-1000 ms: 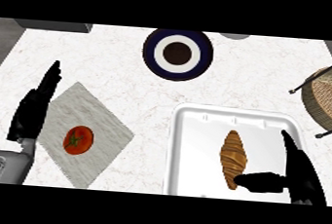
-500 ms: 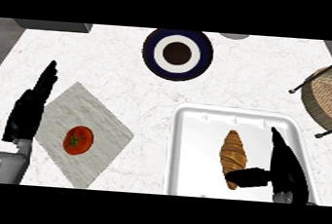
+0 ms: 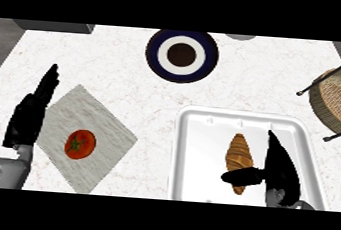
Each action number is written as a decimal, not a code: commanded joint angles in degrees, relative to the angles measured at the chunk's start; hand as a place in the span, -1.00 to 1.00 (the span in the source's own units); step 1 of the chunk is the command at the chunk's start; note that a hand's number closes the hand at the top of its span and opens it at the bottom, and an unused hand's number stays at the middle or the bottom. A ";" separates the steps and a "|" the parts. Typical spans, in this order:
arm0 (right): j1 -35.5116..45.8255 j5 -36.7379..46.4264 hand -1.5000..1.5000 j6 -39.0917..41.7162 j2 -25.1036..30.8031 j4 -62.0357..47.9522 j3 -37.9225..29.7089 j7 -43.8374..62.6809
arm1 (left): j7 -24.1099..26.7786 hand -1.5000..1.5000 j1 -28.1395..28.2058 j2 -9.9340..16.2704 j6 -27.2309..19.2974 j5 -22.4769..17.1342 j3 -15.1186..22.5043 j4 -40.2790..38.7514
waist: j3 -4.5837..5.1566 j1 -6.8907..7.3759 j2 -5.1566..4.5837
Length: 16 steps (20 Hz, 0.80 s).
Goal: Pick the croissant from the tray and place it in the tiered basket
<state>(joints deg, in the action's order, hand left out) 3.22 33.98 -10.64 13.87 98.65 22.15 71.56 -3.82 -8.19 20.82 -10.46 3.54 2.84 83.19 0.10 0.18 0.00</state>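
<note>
While one croissant (image 3: 238, 159) lies on one tray (image 3: 201, 139), right hand (image 3: 277, 167) beside it

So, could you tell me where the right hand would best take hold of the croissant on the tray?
Probably across the thick middle of the croissant, coming from its right. It lies lengthwise, pointing away from the robot on the white tray, with tapered ends that give less to hold. The right hand is already alongside, its thumb crossing the near end, fingers still straight.
</note>
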 commanded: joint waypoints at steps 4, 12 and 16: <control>1.08 1.76 -1.00 4.80 -3.47 -1.30 -3.22 10.49 | 0.55 0.00 -0.89 -1.74 -1.41 2.24 0.49 -1.13 | -0.05 -0.49 -0.03; 1.70 4.22 -1.00 4.10 -10.04 -6.81 -4.91 7.03 | 2.37 0.00 -0.68 -2.81 -0.79 2.69 -0.17 -2.39 | -0.07 -0.29 -0.05; 3.02 4.14 -1.00 4.09 -11.65 -11.62 -7.83 3.11 | -0.94 0.00 -2.31 -1.47 1.38 1.39 -1.79 -0.85 | -0.10 -0.16 -0.03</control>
<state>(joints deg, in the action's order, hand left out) 5.07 37.81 -6.84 4.37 90.07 15.86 67.79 -2.87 -8.78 19.90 -9.16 4.50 1.19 82.10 0.03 0.10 -0.03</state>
